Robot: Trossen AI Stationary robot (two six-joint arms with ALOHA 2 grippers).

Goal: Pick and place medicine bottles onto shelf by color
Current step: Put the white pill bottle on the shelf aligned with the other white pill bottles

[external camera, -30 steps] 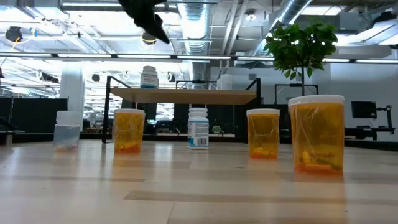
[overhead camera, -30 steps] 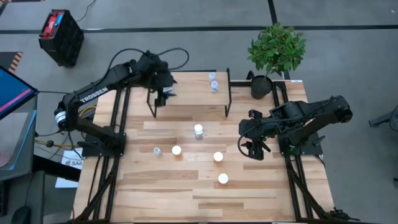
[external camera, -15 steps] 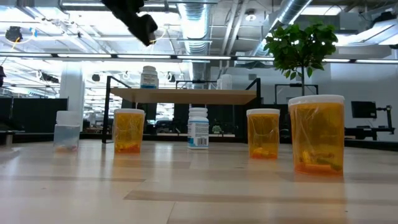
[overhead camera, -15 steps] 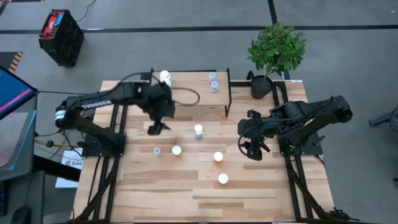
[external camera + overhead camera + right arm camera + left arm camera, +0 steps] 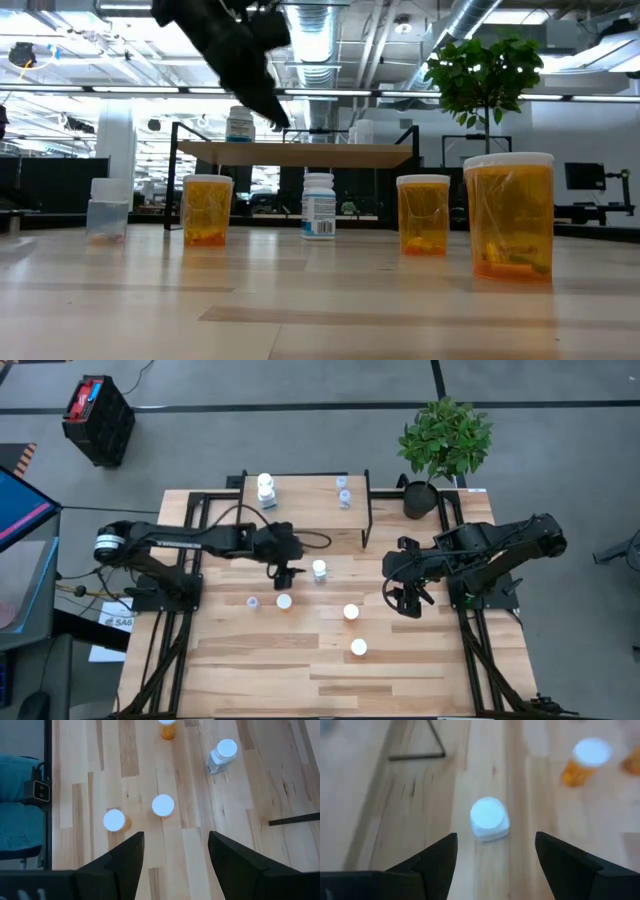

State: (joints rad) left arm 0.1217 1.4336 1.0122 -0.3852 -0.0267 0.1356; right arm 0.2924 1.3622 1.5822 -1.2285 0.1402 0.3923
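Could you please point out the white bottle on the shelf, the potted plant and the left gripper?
white bottle on the shelf [image 5: 265, 488]: high view, cap.
potted plant [image 5: 445, 437]: high view, leaves.
left gripper [image 5: 281, 579]: high view, between open fingertips.

Left arm stretched out toward three o'clock across the table's middle, left gripper [image 5: 283, 577] pointing down, fingers spread. Right arm folded at three o'clock, right gripper [image 5: 409, 603] parted, empty, waiting.

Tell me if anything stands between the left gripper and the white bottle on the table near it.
Nothing visible does. The left gripper hangs open above the table, and the white bottle stands just ahead of its fingers with only bare boards between them.
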